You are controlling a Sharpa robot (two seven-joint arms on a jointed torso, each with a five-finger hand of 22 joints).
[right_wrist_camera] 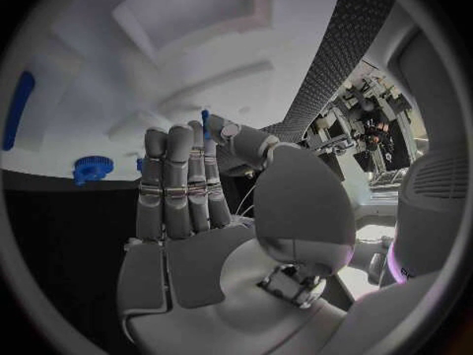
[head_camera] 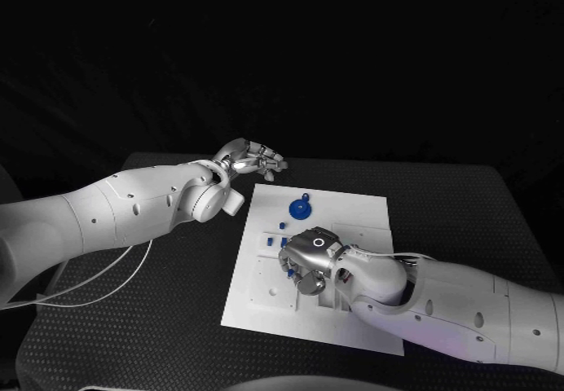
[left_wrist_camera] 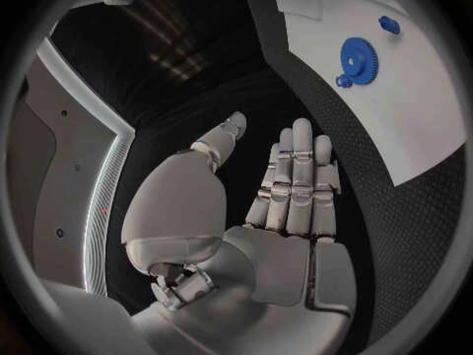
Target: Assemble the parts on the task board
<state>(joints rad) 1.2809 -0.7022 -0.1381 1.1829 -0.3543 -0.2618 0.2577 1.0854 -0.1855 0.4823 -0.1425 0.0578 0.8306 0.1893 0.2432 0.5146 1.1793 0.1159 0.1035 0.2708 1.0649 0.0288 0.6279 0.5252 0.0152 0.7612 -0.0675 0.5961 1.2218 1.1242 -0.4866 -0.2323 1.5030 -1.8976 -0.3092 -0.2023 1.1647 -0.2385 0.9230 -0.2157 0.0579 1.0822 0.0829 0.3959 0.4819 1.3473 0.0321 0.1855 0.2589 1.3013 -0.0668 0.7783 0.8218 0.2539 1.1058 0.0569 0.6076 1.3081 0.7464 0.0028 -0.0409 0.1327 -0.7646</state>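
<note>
Part of the task board (head_camera: 353,213) hides under the right robot hand (head_camera: 308,259).

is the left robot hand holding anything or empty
Empty: the silver left robot hand has slightly curled fingers with nothing between them, off the white plate task board, over the black table.

The task board (head_camera: 353,326) lies in the middle of the bench (head_camera: 470,204). A gear-like part (head_camera: 301,208) sits on the board's far half, toward its left side, with a smaller part (head_camera: 306,196) just behind it. More small parts (head_camera: 270,241) lie near the board's left edge, nearer than the gear. The right hand (head_camera: 310,261) is over the board's middle, just right of those small parts. The left hand (head_camera: 250,158) is over the bench beyond the board's far left corner, apart from it.
</note>
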